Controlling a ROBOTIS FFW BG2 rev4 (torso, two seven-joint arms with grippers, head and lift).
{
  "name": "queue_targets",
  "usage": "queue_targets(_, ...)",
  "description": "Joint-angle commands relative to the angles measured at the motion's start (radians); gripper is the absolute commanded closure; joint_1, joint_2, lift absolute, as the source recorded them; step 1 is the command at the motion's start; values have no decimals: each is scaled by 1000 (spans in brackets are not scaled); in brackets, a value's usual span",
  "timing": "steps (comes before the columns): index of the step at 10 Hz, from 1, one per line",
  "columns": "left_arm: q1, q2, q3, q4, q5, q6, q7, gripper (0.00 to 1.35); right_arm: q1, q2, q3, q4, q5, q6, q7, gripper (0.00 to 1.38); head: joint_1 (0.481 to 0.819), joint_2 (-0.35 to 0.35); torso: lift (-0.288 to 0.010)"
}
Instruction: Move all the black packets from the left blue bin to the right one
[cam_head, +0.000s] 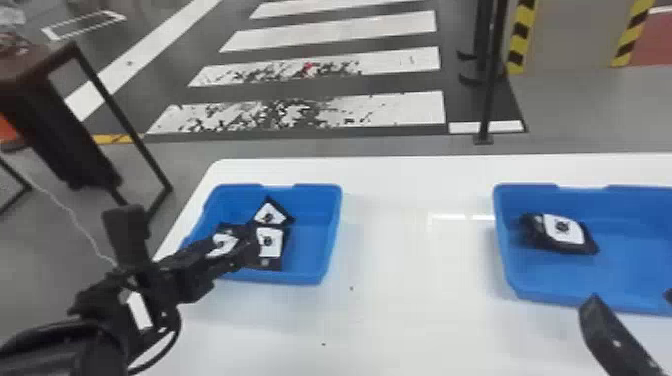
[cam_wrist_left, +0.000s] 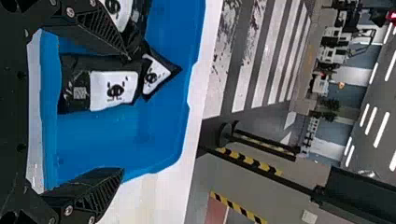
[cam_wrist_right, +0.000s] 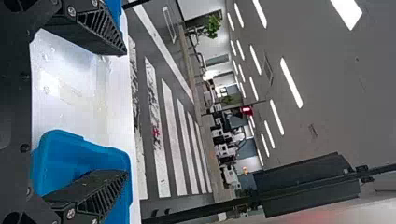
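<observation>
Blue plastic is seen on both sides of the white table (cam_head: 400, 320), where two open bins are set well apart. In the left bin (cam_head: 307, 277), three black packets with white labels are held: a far packet (cam_head: 270, 212) is turned cornerwise, a near packet (cam_head: 270, 242) is laid just beside it, and a left packet (cam_head: 222, 244) is partly covered from view by the left gripper (cam_head: 245, 252). The jaws of that gripper are spread wide, one being placed over the packets' side; whether any packet is touched cannot be told.

In the right bin (cam_head: 590, 297), a black packet (cam_head: 562, 230) with a white label is rested towards the left side; its left edge is blurred, so whether another is stacked there cannot be told. The right gripper (cam_head: 631, 300) is placed at the near side of the right bin, its jaws parted.

Beyond the table, white stripes (cam_head: 345, 115) are painted on the grey floor, and a dark post (cam_head: 489, 90) is stood to the right of them.
</observation>
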Motion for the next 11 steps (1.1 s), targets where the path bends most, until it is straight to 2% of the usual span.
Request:
queue_targets(1, -54, 3, -4, 45, -93, 40, 11, 148, -3, -2, 4, 9, -8, 3, 4, 125, 695, 283, -140)
queue_targets(2, -103, 18, -33, 121, -119, 45, 11, 148, -6, -3, 4, 11, -10, 8, 7, 127, 695, 313, -140)
queue_targets(4, -191, 43, -97, 251, -121, 75, 11, 148, -16, -3, 4, 24, -14, 22, 19, 127, 695, 317, -140)
queue_targets(6, -236, 49, -129, 293, -139, 109, 9, 162, -26, -3, 6, 34, -24, 37, 25, 128, 695, 285, -140)
queue_targets(7, -248, 48, -131, 307, -162, 136, 9, 214, -26, -3, 8, 41, -38, 42, 25, 130, 695, 276, -140)
queue_targets(9, -255, 49, -131, 322, -178, 178, 9, 513, -28, -3, 8, 46, -44, 47, 27, 130, 695, 281, -140)
queue_targets(10, -263, 51, -131, 327, -204, 197, 9, 607, -30, -3, 8, 48, -46, 49, 27, 130, 695, 284, -140)
queue_targets(11, -272, 58, -133, 349, -212, 205, 2, 780, -33, -5, 8, 48, -46, 52, 28, 133, 695, 292, -140)
